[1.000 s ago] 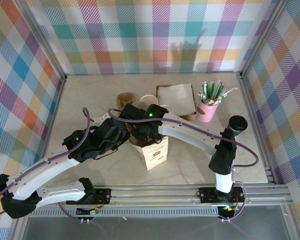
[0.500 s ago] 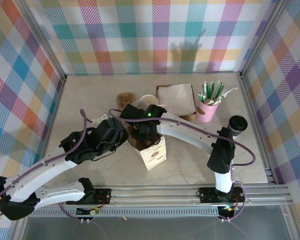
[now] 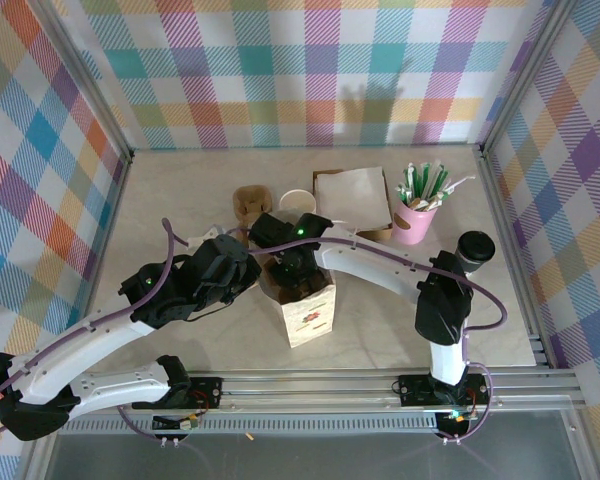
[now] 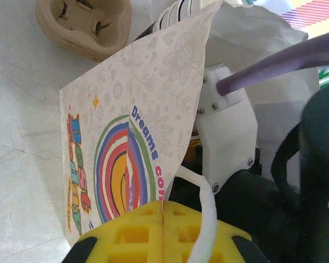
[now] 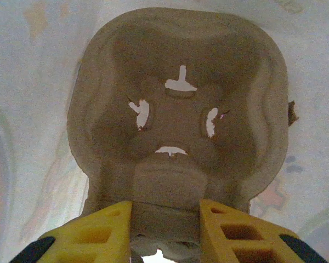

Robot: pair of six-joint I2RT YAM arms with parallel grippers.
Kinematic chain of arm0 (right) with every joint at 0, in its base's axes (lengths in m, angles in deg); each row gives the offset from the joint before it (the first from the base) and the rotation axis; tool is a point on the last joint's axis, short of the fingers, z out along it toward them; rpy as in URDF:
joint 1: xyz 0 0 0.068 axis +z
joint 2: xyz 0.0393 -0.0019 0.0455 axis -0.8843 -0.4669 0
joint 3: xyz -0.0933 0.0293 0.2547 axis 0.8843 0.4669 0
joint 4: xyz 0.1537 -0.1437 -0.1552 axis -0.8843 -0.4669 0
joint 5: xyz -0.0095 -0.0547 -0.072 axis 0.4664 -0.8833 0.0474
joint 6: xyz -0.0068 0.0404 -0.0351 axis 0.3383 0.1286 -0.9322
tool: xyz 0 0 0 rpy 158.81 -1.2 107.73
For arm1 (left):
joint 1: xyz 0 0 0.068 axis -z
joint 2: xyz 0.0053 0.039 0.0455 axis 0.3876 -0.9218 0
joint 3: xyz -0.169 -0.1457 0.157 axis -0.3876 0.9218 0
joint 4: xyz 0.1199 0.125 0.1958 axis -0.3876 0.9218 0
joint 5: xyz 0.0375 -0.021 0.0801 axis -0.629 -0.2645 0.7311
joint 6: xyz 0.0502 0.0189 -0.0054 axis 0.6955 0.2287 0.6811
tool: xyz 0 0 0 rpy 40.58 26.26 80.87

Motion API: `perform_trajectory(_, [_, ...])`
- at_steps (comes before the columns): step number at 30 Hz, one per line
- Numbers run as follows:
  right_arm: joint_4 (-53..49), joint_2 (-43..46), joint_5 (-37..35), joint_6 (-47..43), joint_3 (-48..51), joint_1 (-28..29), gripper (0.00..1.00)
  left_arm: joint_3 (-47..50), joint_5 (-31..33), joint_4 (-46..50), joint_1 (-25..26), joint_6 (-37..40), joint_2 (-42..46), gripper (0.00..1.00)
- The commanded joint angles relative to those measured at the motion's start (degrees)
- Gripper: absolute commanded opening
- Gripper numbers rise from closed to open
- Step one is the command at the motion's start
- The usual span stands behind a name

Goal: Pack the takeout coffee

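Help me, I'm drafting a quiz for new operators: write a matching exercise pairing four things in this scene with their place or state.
Things:
1. takeout coffee
2. pink cup
3. paper bag
4. pulp carrier at the bag's mouth

States:
A. gripped by the right gripper
B. holds green-and-white sticks
C. standing far right, black lid on
D. pinched at its top edge by the shut left gripper

Pairs: 1-C, 2-B, 3-D, 4-A

Inside the paper bag is a cup carrier, takeout coffee well right.
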Motion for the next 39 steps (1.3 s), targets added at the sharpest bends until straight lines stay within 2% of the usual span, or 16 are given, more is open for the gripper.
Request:
perform_trajectory(1, [1.59,2.02,2.2,1.58,0.67,-0.41,0.31,0.19,-1.69,0.12,0.85,0.03,0.24,0.0])
perform_trajectory(39, [10.73,2.5,5.71,6.33,13.89,-2.47,0.31,-1.76,-0.61,3.69,0.85,0.24,-0.01,0.0])
